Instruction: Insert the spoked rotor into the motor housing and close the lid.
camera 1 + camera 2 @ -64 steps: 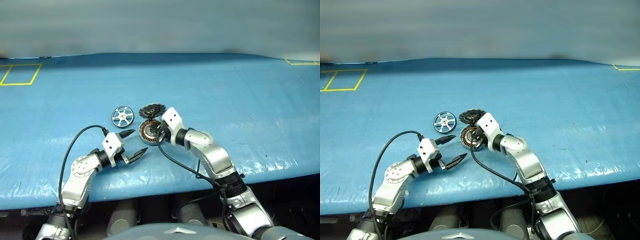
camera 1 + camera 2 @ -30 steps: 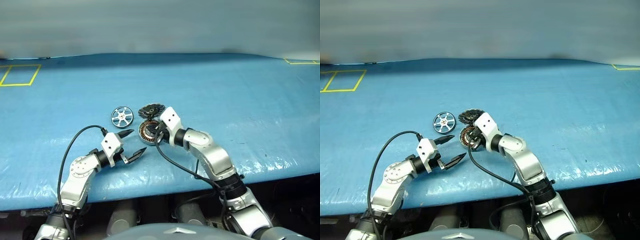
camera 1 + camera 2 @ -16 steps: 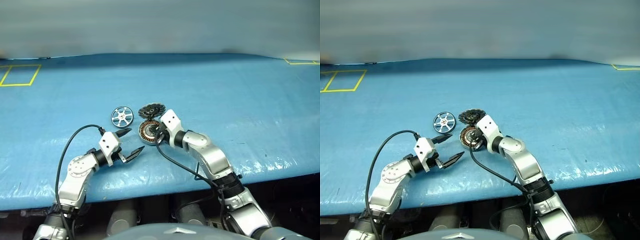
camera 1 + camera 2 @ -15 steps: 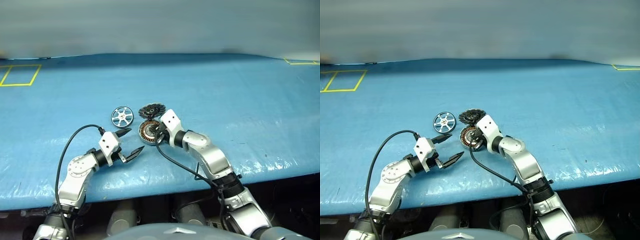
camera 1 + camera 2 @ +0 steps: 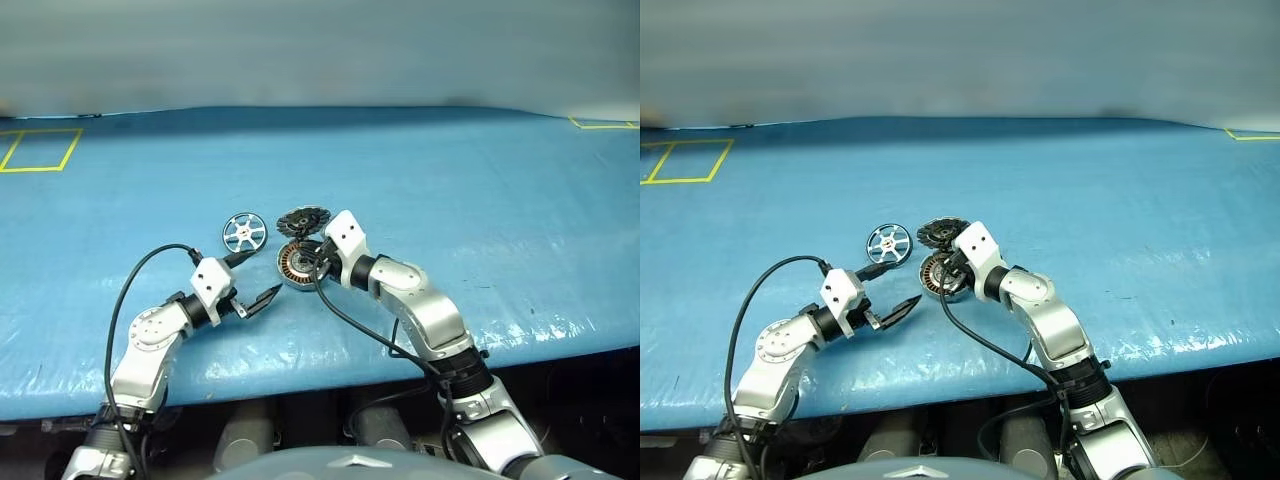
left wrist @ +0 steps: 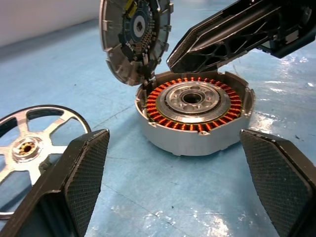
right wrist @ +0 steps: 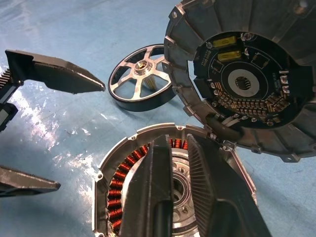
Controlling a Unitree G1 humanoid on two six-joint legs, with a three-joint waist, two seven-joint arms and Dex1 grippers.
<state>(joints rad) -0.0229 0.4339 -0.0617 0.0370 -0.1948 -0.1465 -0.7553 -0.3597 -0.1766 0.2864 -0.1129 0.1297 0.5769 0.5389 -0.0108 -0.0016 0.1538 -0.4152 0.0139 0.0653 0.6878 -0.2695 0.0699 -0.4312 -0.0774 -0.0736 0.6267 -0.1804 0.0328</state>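
I take the motor housing (image 5: 297, 265) as my landmark; it sits flat on the blue table cover (image 5: 480, 200), its copper windings facing up. Its lid (image 7: 242, 79) stands open, hinged at the housing's far edge and raised nearly upright, ribbed inner face showing. The spoked rotor (image 5: 244, 232) lies tilted on the cover just beside the housing, on my left and slightly farther away, not touching it.

My right gripper (image 7: 185, 168) hangs over the housing's centre, its two fingers (image 7: 212, 197) close together with only a narrow slit between them, and I see nothing pinched there. My left gripper (image 5: 253, 278) sits on the near-left side of the housing, jaws spread wide and empty, one fingertip close to the rotor, the other pointing at the housing.
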